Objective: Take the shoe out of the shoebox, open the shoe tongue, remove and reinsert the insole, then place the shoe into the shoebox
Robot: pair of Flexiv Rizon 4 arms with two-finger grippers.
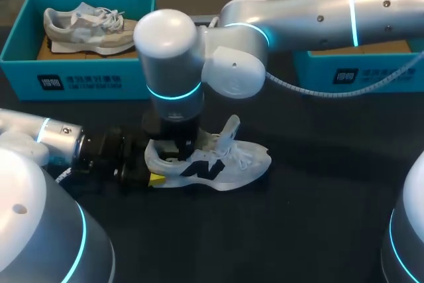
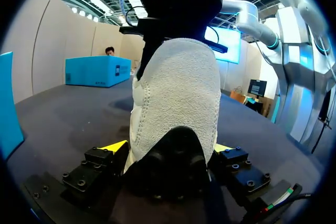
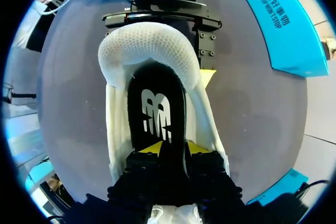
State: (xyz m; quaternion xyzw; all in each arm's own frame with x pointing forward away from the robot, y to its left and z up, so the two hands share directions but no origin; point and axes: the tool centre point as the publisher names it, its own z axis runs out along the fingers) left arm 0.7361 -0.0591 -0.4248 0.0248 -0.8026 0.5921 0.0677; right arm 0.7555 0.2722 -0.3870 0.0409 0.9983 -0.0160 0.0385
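A: Nearest: left claw (image 2: 168,150) closed on the heel of the white sneaker (image 1: 225,164), sole flat on the counter (image 1: 298,230)?
B: Yes. Clamp hard, hold level.
A: Next, right claw (image 3: 170,149) down inside the collar, pinching the black insole (image 3: 157,108)?
B: Seems so. Lift slowly, straight up, clear of the tongue (image 1: 230,129).
A: Farther back?
B: Teal shoebox (image 1: 358,74), well apart. Ignore for now.

White print on blue shoebox (image 1: 79,83) front, same on 2nd box (image 1: 358,74), white logo on insole (image 3: 156,111)
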